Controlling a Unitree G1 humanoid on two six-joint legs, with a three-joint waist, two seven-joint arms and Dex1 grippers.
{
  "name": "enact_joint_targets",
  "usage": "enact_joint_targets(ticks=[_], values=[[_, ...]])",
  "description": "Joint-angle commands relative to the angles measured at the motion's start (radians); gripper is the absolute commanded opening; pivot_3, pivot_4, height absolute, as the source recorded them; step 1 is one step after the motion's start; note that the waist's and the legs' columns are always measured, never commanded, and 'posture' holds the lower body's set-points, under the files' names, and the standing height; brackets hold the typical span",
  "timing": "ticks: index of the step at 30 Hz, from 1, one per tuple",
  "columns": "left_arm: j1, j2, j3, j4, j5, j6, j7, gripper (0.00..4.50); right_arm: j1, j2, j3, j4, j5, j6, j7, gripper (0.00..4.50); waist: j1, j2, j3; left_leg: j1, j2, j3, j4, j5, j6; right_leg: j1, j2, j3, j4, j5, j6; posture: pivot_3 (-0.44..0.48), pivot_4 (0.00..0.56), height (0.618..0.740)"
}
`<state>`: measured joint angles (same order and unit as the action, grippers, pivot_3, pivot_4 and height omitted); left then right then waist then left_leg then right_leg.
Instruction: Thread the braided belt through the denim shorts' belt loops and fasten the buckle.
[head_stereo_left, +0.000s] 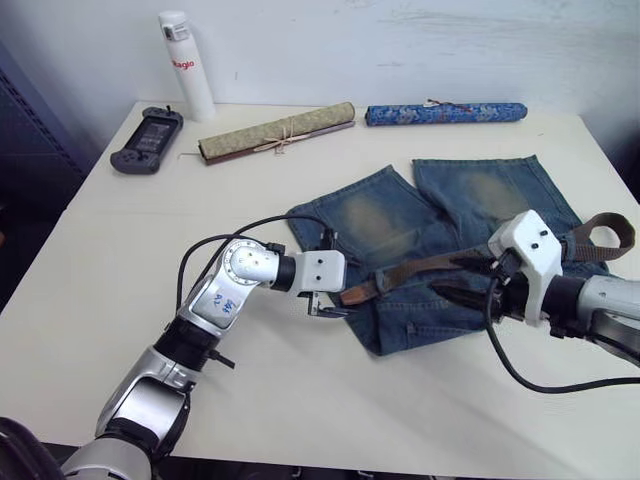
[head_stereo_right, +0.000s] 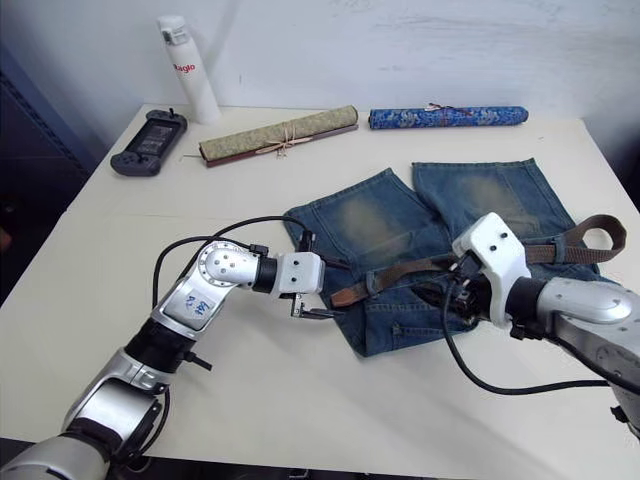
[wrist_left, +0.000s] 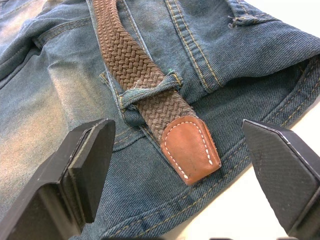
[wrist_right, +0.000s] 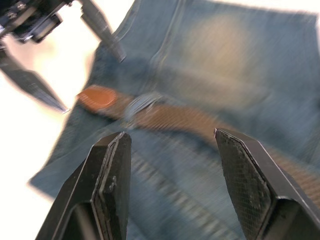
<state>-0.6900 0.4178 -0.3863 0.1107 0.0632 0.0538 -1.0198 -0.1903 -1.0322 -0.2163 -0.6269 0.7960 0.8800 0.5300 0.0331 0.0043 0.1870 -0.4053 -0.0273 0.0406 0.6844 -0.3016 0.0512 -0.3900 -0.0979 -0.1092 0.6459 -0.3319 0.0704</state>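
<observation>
White counter (head_stereo_left: 120, 260), mid-frame: belt tip (wrist_left: 190, 148) through one belt loop (wrist_left: 150, 92). Left gripper (wrist_left: 185, 175) and right gripper (wrist_right: 172, 175) gape empty; pinch the tip, pull flat.

A cream-white table (head_stereo_left: 120, 260) with rounded far corners is set against a pale, scuffed white wall (head_stereo_left: 400, 45). Along the table's far edge, a white cylindrical bottle with red lettering (head_stereo_left: 186, 65) is stood upright near the wall, a dark handheld game console (head_stereo_left: 147, 140) is laid beside it, and two tied rolls are laid end to end: a tan one (head_stereo_left: 277, 132) and a blue patterned one (head_stereo_left: 445, 113). Dark floor (head_stereo_left: 25, 200) is seen off the table's left side, and the tabletop is evenly lit.
</observation>
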Motion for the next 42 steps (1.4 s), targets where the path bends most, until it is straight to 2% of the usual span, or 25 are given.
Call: enact_joint_targets(ticks=[1,4,6,9,11,12,14,19,21,22,24,28,31,32,35,42], values=[[0.001,0.002,0.022,-0.041,-0.023,0.005,-0.002,4.5,-0.017,-0.004,0.05,-0.006,-0.126,-0.124,0.045,2.78,-0.002,0.0,0.0,0.0,0.0,0.0,0.0,0.0,0.0,0.0,0.0,0.0,0.0,0.0,0.0,0.0,0.15,0.686],[0.005,0.002,0.023,-0.05,-0.025,0.016,-0.002,4.5,-0.013,0.009,0.059,0.004,-0.154,-0.153,0.075,2.78,-0.001,0.0,0.0,0.0,0.0,0.0,0.0,0.0,0.0,0.0,0.0,0.0,0.0,0.0,0.0,0.0,0.15,0.686],[0.01,0.004,0.023,-0.057,-0.024,0.021,-0.004,4.5,-0.012,0.01,0.065,0.008,-0.171,-0.163,0.094,2.26,-0.001,0.0,0.0,0.0,0.0,0.0,0.0,0.0,0.0,0.0,0.0,0.0,0.0,0.0,0.0,0.0,0.15,0.686],[0.016,0.006,0.023,-0.063,-0.024,0.025,-0.006,4.5,-0.015,0.019,0.069,0.012,-0.181,-0.165,0.111,0.93,-0.003,0.0,0.0,0.0,0.0,0.0,0.0,0.0,0.0,0.0,0.0,0.0,0.0,0.0,0.0,0.0,0.15,0.686],[0.016,0.005,0.022,-0.062,-0.022,0.024,-0.007,4.5,-0.015,0.063,0.048,0.016,-0.152,-0.136,0.084,0.93,-0.004,0.0,0.0,0.0,0.0,0.0,0.0,0.0,0.0,0.0,0.0,0.0,0.0,0.0,0.0,0.0,0.15,0.686],[0.015,0.004,0.022,-0.061,-0.021,0.023,-0.007,4.5,-0.017,0.077,0.042,0.016,-0.156,-0.132,0.073,1.08,-0.004,0.0,0.0,0.0,0.0,0.0,0.0,0.0,0.0,0.0,0.0,0.0,0.0,0.0,0.0,0.0,0.15,0.686],[0.014,0.002,0.022,-0.06,-0.02,0.024,-0.007,4.5,-0.021,0.082,0.041,0.012,-0.158,-0.118,0.078,1.83,-0.004,0.0,0.0,0.0,0.0,0.0,0.0,0.0,-0.001,0.0,0.0,0.0,0.0,0.0,0.0,0.0,0.15,0.686],[0.014,0.002,0.02,-0.058,-0.017,0.021,-0.011,4.5,-0.027,0.068,0.046,0.002,-0.19,-0.09,0.075,4.32,-0.004,0.0,0.0,0.0,0.0,0.0,0.0,0.0,-0.001,0.0,0.0,0.0,0.0,0.0,0.0,0.0,0.15,0.686],[0.014,0.001,0.02,-0.057,-0.019,0.022,-0.013,4.5,-0.026,0.072,0.044,0.002,-0.173,-0.064,0.081,4.45,-0.004,0.0,0.0,0.0,0.0,0.0,0.0,0.0,-0.001,0.0,0.0,0.0,0.0,0.0,0.0,0.0,0.15,0.686],[0.013,0.001,0.019,-0.056,-0.019,0.022,-0.015,4.5,-0.025,0.073,0.044,0.002,-0.171,-0.056,0.082,4.33,-0.004,0.0,0.0,0.0,0.0,0.0,0.0,0.0,-0.001,0.0,0.0,0.0,0.0,0.0,0.0,0.0,0.15,0.686],[0.004,0.0,0.013,-0.046,-0.015,0.009,-0.021,4.5,-0.005,0.046,0.059,-0.003,-0.187,-0.046,0.107,3.59,-0.004,0.0,0.0,0.0,0.0,0.0,0.0,0.0,-0.001,0.0,0.0,0.0,0.0,0.0,0.0,0.0,0.15,0.686],[-0.014,-0.008,0.011,-0.034,-0.01,-0.003,-0.026,4.5,0.039,0.001,0.07,-0.007,-0.22,-0.045,0.139,1.64,-0.002,0.0,0.0,0.0,0.0,0.0,0.0,0.0,0.0,0.0,0.0,0.0,0.0,0.0,0.0,0.0,0.15,0.686],[-0.023,-0.013,0.015,-0.033,-0.01,-0.007,-0.022,4.5,0.063,-0.009,0.061,-0.006,-0.233,-0.019,0.131,0.33,-0.003,0.0,0.0,0.0,0.0,0.0,0.0,0.0,-0.001,0.0,0.0,0.0,0.001,0.0,0.0,0.0,0.15,0.686],[-0.025,-0.015,0.015,-0.033,-0.01,-0.007,-0.021,4.5,0.071,-0.014,0.059,-0.005,-0.237,-0.006,0.128,0.05,-0.003,0.0,0.0,0.0,0.0,0.0,0.0,0.0,-0.001,0.0,0.0,0.0,0.001,0.0,0.0,0.0,0.15,0.686],[-0.027,-0.021,0.015,-0.033,-0.011,-0.008,-0.016,4.5,0.091,-0.021,0.071,0.008,-0.263,0.016,0.122,0.05,-0.003,0.0,0.0,0.0,0.0,0.0,0.0,0.0,-0.001,0.0,0.0,0.0,0.001,0.0,0.0,0.0,0.15,0.686],[-0.041,-0.032,-0.052,0.061,0.103,-0.141,0.034,4.5,0.086,0.056,0.221,0.127,-0.383,0.013,0.075,0.05,-0.004,0.0,0.0,0.0,0.0,0.0,0.0,0.0,-0.001,0.0,0.0,0.0,0.001,0.0,0.0,0.0,0.15,0.686]])
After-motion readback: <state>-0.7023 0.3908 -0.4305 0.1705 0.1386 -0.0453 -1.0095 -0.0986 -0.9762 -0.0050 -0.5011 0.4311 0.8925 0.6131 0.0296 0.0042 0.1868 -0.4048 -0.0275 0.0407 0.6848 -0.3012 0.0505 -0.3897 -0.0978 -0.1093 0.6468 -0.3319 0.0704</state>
